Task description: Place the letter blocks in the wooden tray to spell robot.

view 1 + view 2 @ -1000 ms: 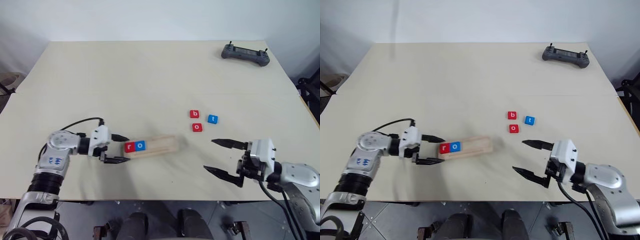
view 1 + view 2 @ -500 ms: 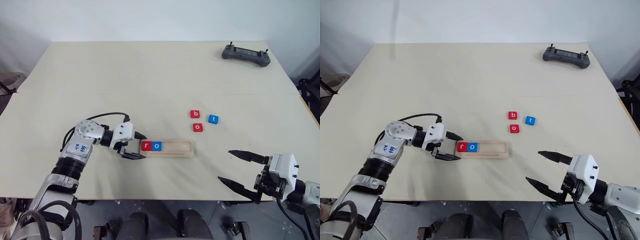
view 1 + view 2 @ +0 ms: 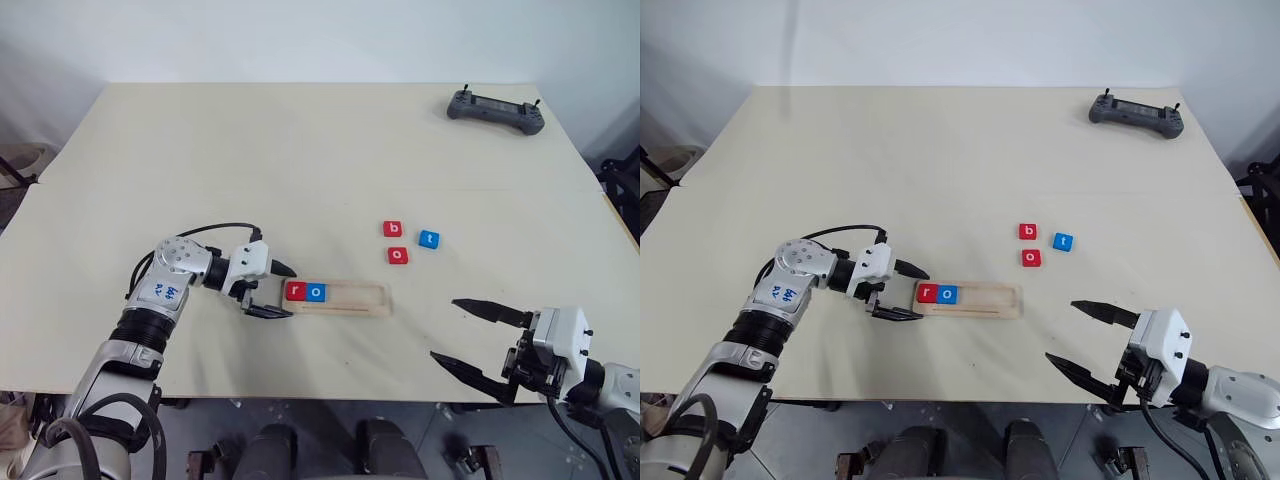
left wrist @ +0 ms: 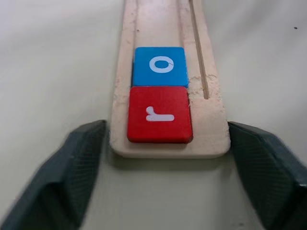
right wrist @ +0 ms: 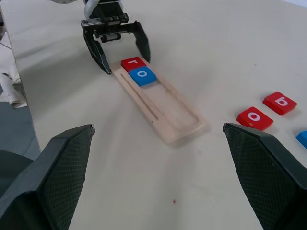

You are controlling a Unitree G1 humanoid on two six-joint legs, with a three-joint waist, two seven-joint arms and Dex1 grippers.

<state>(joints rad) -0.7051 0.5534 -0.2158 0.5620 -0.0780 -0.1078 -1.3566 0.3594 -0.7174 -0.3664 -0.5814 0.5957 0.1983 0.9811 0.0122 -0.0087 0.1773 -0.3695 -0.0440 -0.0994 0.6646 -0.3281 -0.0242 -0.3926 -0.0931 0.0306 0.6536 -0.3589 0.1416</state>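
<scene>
The wooden tray (image 3: pixel 355 298) lies level near the table's front, with a red r block (image 3: pixel 295 291) and a blue o block (image 3: pixel 316 292) side by side at its left end. My left gripper (image 3: pixel 289 292) is open. Its fingers (image 4: pixel 81 158) flank that end of the tray closely, and I cannot tell whether they touch it. Beyond the tray's right end, a red b block (image 3: pixel 394 228), a blue t block (image 3: pixel 429 239) and a red o block (image 3: pixel 398 255) lie loose on the table. My right gripper (image 3: pixel 444 328) hangs open and empty over the front edge, right of the tray.
A grey controller (image 3: pixel 495 107) rests at the table's far right corner. Bare tabletop (image 3: pixel 250 170) stretches behind the tray and to the left.
The tray, with r and o in it, slid right and swung level along with my left gripper. My right gripper drew back toward the front edge. Little moved in the last half second.
</scene>
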